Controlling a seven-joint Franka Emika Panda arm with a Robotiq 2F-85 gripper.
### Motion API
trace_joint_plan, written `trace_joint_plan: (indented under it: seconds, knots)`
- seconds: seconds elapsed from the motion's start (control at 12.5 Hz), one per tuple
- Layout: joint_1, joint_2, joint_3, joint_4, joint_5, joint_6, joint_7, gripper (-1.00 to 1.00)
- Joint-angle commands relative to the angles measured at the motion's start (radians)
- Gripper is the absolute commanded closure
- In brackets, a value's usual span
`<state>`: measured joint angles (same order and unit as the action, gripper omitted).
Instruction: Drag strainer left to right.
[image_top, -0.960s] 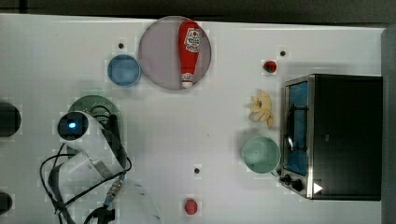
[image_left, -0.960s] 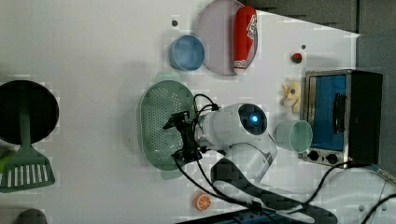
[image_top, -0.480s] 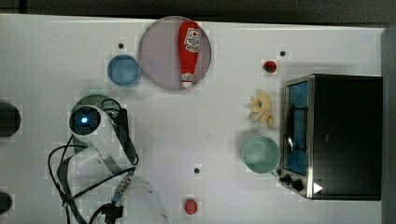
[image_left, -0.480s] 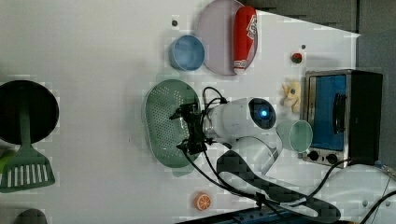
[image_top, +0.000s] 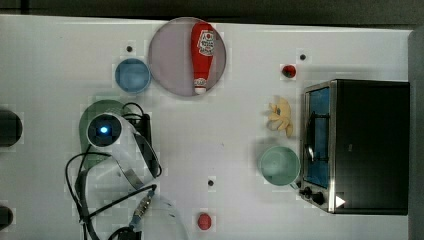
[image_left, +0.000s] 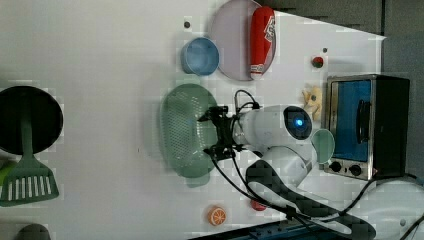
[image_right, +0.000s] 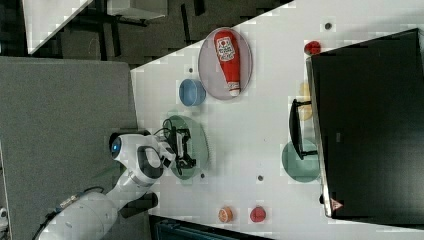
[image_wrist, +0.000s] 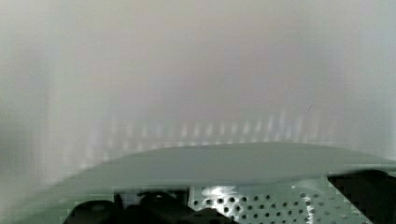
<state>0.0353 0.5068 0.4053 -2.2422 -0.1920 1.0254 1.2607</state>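
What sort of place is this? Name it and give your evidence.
Likely a staged tabletop kitchen for robot trials: a white table holds a toaster oven, a ketchup bottle on a plate, and a strainer.

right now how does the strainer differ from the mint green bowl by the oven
The strainer is oval and dotted with holes; the mint green bowl is round and smooth inside. The strainer is larger than the bowl. The strainer sits under the robot's hand; the bowl stands alone beside the toaster oven. Both are pale green.

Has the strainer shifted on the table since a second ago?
Yes. In the top view the strainer has slid toward the top view's right, its rim now nearer in line with the blue bowl, with the open gripper at its rim.
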Motion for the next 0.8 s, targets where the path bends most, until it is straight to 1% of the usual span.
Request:
trace_joint_plan:
  seconds: [0.08, 0.24, 0.56, 0.8]
  knots:
    - [-0.039, -0.032, -0.031, -0.020, 0.025, 0.002, 0.014, -1.00]
    - [-0.058, -0.039, -0.045, -0.031, 0.025, 0.008, -0.010, -1.00]
    - [-0.109, -0.054, -0.077, -0.054, 0.025, 0.015, -0.163, -1.00]
    - [-0.143, -0.063, -0.107, -0.069, 0.025, 0.015, -0.173, -1.00]
